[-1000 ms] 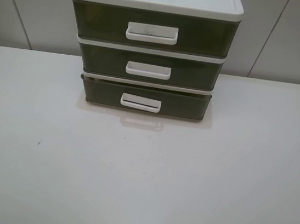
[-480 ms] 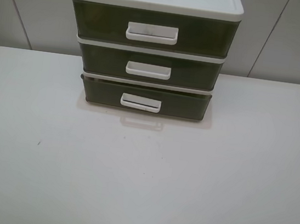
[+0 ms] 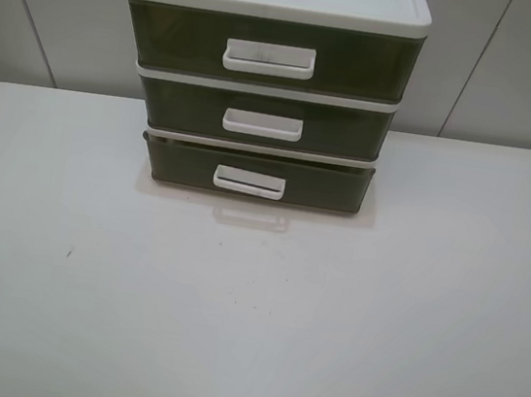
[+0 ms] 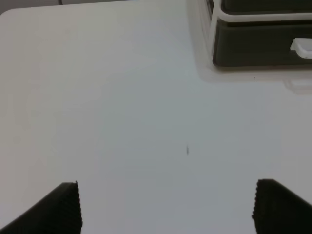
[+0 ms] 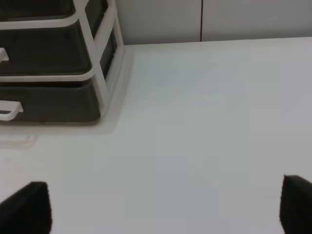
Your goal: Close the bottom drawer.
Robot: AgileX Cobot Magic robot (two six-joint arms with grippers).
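The white-framed three-drawer unit (image 3: pixel 276 4) stands at the back middle of the white table (image 3: pixel 250 314). The bottom drawer (image 3: pixel 182 163) is smoky olive-brown with a white loop handle (image 3: pixel 249 183), and its front stands a little forward of the frame. It also shows in the left wrist view (image 4: pixel 258 46) and the right wrist view (image 5: pixel 48 100). My left gripper (image 4: pixel 168 209) is open and empty over the table, well short of the unit and to its left. My right gripper (image 5: pixel 161 207) is open and empty, well short of it and to its right. Neither arm shows in the exterior view.
The middle drawer (image 3: pixel 175 106) and the taller top drawer (image 3: pixel 174 40) sit flush in the frame. A grey panelled wall (image 3: pixel 518 65) runs behind the table. A small dark speck (image 3: pixel 68 253) marks the table on the left.
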